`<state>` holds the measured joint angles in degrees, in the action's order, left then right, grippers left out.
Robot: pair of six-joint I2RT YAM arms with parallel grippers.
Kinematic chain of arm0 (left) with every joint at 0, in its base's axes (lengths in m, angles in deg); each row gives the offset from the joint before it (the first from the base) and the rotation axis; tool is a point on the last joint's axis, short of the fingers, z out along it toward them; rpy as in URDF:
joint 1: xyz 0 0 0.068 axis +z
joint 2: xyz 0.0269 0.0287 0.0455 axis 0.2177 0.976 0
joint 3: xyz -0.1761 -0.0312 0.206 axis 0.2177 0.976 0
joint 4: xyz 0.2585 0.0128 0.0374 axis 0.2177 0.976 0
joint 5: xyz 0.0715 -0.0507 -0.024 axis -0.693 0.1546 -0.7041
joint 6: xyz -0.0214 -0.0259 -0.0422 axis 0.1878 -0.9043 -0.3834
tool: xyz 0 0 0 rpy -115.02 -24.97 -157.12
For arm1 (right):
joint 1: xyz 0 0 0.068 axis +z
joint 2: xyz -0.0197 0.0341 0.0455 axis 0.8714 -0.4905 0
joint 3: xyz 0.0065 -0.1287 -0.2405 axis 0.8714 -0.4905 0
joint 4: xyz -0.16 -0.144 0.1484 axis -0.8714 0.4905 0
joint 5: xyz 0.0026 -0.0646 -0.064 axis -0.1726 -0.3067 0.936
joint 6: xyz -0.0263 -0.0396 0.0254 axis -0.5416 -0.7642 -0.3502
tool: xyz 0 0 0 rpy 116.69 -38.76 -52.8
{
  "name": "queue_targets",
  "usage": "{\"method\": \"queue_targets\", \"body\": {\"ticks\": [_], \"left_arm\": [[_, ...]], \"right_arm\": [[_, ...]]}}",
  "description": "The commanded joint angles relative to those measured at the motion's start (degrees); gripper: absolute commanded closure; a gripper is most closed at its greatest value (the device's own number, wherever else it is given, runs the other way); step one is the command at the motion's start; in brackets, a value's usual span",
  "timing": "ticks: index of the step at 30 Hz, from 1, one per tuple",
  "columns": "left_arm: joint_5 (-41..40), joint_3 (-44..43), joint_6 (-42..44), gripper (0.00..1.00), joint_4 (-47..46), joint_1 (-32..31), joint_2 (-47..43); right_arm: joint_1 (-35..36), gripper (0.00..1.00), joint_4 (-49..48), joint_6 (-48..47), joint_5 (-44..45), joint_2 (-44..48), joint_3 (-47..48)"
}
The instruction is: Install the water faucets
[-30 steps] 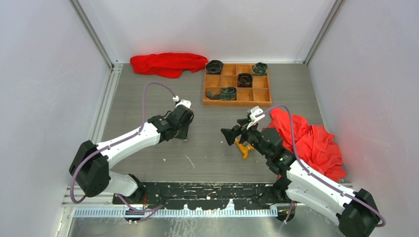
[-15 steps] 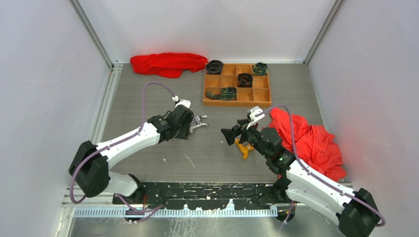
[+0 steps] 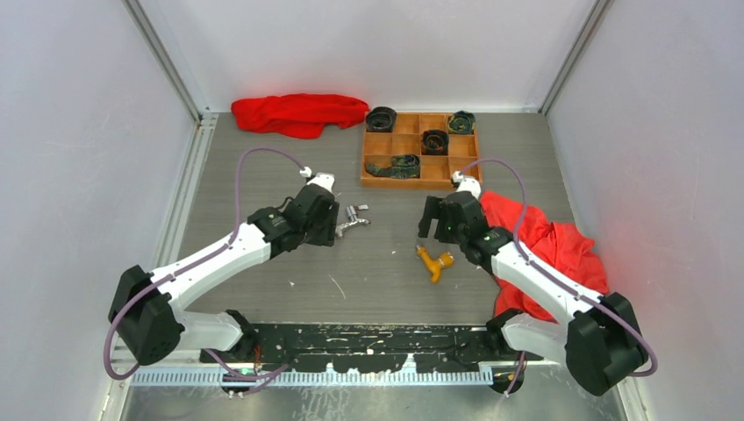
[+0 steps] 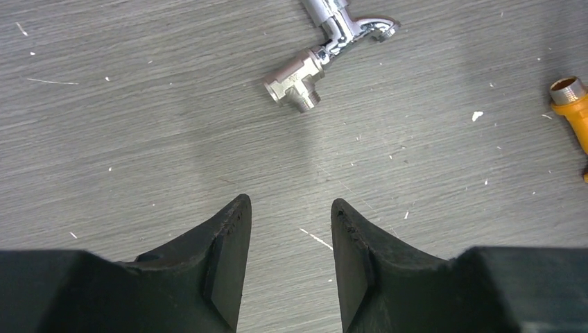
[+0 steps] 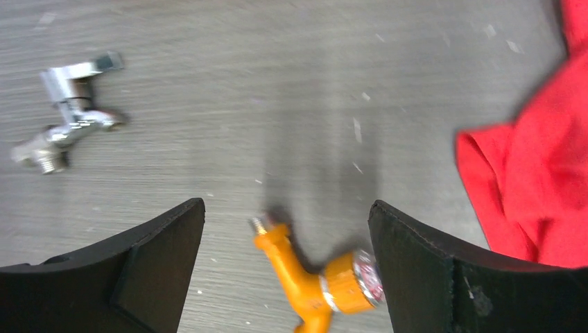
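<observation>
The shiny silver water faucet [image 3: 353, 219] lies on the grey table just right of my left gripper [image 3: 337, 230]. In the left wrist view the silver faucet [image 4: 326, 55] is well ahead of my left gripper [image 4: 290, 202], which is open with only bare table between its fingers. The orange-yellow water faucet [image 3: 434, 261] lies on the table below my right gripper [image 3: 427, 235]. The right wrist view shows my right gripper [image 5: 286, 202] wide open above the blurred orange faucet [image 5: 312, 277], not touching it. The silver faucet [image 5: 69, 118] is at that view's left.
A wooden compartment tray [image 3: 421, 182] holding dark rolled items stands at the back. One red cloth [image 3: 298, 112] lies at the back left. Another red cloth [image 3: 553, 250] is heaped under and right of my right arm, close to the orange faucet.
My left gripper opened and let go of the silver faucet, which now lies on the table beside it. My right arm swung back and turned its gripper down over the orange faucet.
</observation>
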<state>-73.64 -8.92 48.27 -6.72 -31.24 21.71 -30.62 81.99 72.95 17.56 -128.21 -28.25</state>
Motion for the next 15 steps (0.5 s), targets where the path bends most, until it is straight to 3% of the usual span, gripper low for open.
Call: {"method": "queue_targets", "body": {"ticks": [1, 10, 15], "left_arm": [[2.3, -1.8, -1.3, 0.53, -0.9, -0.2, -1.0], [3.7, -3.0, -0.9, 0.53, -0.9, -0.1, 2.1], [4.6, -4.7, 2.5, 0.39, -1.7, -0.2, 6.0]], "right_arm": [[-2.3, 0.07, 8.1, 8.9, 1.9, 0.2, -0.9], [-2.3, 0.09, 12.6, 19.6, 6.5, -6.1, -1.4], [-2.2, 0.09, 16.6, 26.4, 12.2, -4.2, -1.7]]}}
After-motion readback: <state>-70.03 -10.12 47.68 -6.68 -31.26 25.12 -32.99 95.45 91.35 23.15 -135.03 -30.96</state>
